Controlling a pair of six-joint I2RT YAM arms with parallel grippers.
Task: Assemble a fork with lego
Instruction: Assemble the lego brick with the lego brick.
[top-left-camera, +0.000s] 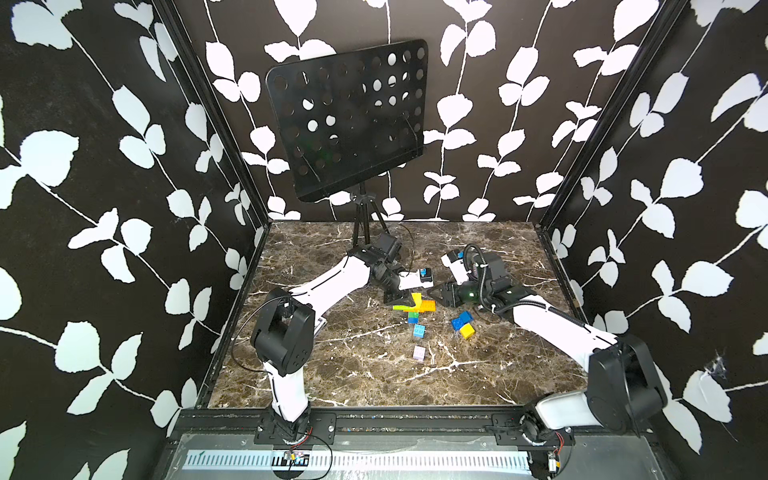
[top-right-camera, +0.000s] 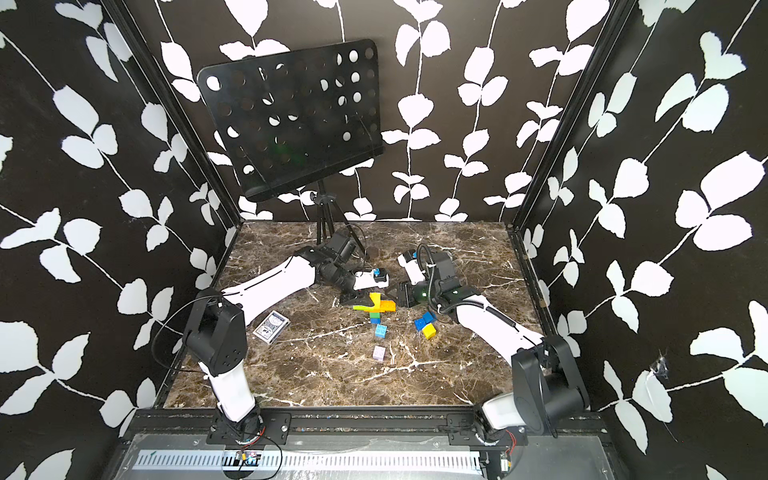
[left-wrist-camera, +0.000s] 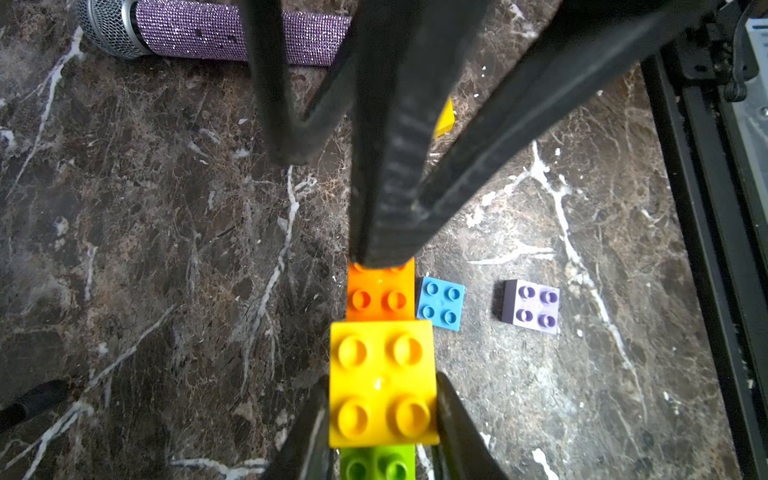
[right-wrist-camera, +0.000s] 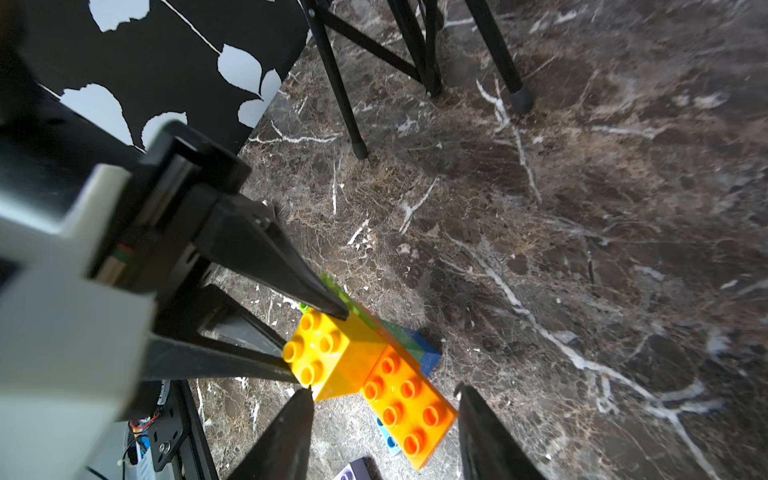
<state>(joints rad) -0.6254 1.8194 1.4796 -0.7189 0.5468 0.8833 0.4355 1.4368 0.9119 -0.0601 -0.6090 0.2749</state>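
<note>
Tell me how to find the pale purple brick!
Look at the marble table with the black music stand. From the half-built fork in the middle, loose bricks trail toward the front edge. The pale lilac brick comes last, past the light blue brick, alone and palest.

Robot test booth, lab type. Marble-print desk (top-left-camera: 374, 374) boxed on three sides by leaf-print backdrop walls (top-left-camera: 104, 166) on black frame posts (top-left-camera: 220, 124). Left arm (top-left-camera: 328, 282) and right arm (top-left-camera: 557, 328) bolted to a rail (top-left-camera: 415, 424) at the desk's front edge.

Microphone (left-wrist-camera: 199, 35) partly off-frame; lime brick (left-wrist-camera: 376, 463) too
</note>
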